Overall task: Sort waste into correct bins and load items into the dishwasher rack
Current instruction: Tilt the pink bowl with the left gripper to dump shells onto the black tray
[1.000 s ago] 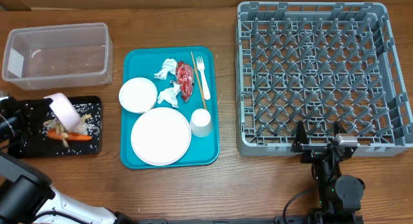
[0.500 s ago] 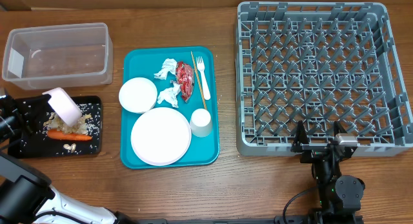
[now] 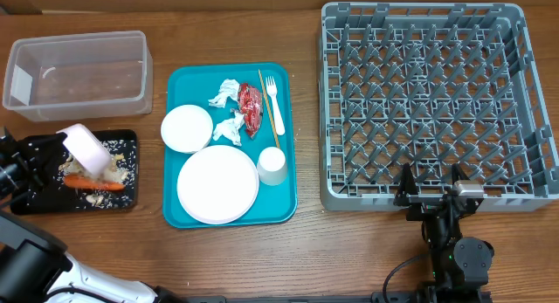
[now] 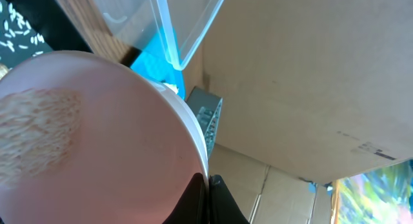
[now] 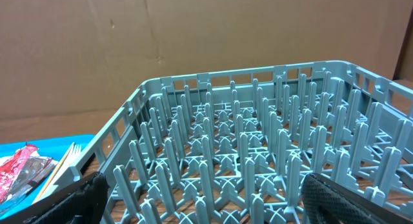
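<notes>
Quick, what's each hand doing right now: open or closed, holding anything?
Left hand: closed on the rim of a white bowl, tipped over the black tray.
Right hand: open, empty, at the rack's near edge.

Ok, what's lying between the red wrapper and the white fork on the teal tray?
The thin wooden stick lies there, running lengthwise between the red wrapper and the white fork. The overhead view shows it.
</notes>
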Tool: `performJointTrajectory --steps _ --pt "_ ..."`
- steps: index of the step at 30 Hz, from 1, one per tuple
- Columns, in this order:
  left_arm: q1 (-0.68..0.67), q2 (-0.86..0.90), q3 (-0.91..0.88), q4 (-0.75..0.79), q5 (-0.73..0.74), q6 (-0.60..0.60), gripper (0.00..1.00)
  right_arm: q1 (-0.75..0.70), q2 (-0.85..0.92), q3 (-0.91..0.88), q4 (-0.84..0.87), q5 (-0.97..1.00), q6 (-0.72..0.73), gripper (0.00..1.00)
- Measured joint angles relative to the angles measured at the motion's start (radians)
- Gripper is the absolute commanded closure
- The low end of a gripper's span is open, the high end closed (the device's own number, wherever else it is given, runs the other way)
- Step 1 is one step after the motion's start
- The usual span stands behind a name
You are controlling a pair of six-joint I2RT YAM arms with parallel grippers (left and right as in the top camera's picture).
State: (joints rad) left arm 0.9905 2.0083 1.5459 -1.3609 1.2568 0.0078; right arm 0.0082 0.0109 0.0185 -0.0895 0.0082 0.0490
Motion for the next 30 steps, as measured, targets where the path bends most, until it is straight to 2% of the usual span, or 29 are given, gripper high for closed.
performJointTrajectory --steps 30 --pt "0.0 0.0 -0.001 -0.019 0.098 0.003 0.96 0.0 0.0 0.0 0.0 0.0 0.0 0.0"
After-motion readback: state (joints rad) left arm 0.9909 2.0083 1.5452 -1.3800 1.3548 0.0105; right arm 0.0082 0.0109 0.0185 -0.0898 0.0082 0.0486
